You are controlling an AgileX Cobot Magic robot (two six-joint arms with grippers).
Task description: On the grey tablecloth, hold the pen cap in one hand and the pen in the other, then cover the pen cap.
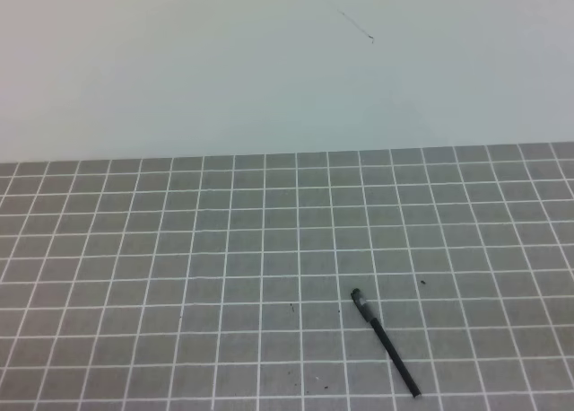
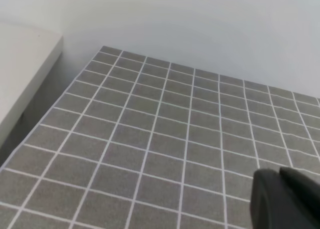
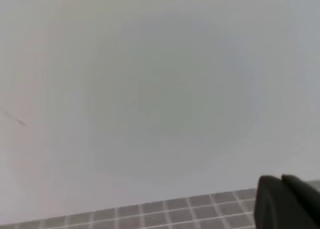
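The grey tablecloth (image 1: 179,267) with its white grid covers the table. The pen (image 1: 386,344) lies on it at the lower right, slanting from upper left to lower right. Its upper-left end looks slightly thicker with a small glint. I cannot make out a separate pen cap. Neither gripper shows in the exterior high view. A black part of my left gripper (image 2: 287,201) shows in the lower right corner of the left wrist view, above bare cloth (image 2: 150,139). A black part of my right gripper (image 3: 287,204) shows the same way, facing the wall.
A pale wall (image 1: 269,61) rises behind the cloth's far edge. A white ledge (image 2: 20,74) stands beyond the cloth's left edge in the left wrist view. A few tiny dark specks (image 1: 422,282) dot the cloth near the pen.
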